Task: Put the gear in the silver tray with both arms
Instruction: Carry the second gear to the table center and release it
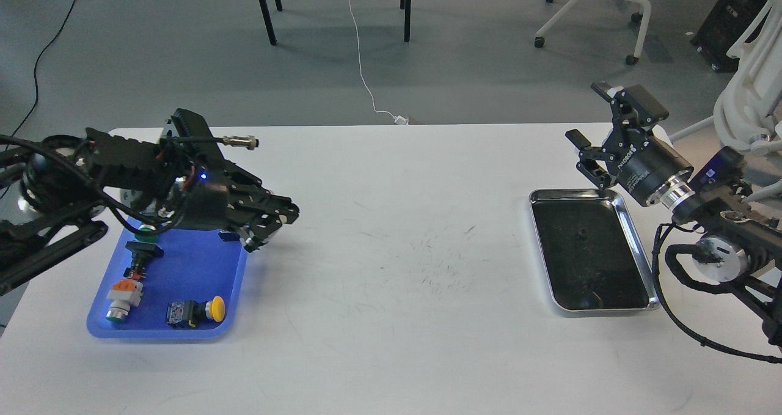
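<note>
While the left claw [269, 228] hangs over the blue tray [183, 280], fingers nearly closed, the right claw [595, 118] gapes empty above the silver tray [635, 244].

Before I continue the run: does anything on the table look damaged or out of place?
Nothing is spilled or broken. Only the white table has dark scuff marks at its middle. The silver tray is empty; the parts lie in the blue tray.
</note>
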Tool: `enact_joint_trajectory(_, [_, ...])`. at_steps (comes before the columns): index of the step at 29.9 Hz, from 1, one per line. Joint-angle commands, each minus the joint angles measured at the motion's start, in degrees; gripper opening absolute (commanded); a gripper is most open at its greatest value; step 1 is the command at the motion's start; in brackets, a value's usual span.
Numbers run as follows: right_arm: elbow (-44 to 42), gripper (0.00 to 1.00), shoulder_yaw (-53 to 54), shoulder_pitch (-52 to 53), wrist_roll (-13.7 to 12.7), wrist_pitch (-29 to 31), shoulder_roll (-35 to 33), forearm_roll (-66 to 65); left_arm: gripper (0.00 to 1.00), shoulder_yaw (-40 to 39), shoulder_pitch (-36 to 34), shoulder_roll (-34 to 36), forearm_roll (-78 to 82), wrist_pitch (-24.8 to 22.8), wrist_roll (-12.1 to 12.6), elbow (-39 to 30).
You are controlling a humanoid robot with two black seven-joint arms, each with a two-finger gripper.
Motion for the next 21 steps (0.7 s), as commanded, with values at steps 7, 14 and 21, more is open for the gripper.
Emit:
enact_joint_trajectory(7, [-1.0,0.96,-9.17,15.75,0.0,-0.99,2.33,9.11,0.17,12.13,-9.56,-18.18,0.01,-0.1,0.02,13.04])
enact_joint_trajectory(14, [-2.76,0.96,-13.57,21.82,0.0,-2.31,6.55,9.2,0.17,15.39,-10.8,-29.7,0.01,-0.1,0.02,24.47])
enact_joint_trajectory(21, [-4.87,0.96,-16.65,23.59,0.0,-2.48,9.37,9.2,0.17,16.97,-10.89,-37.17,0.01,-0.1,0.02,30.45])
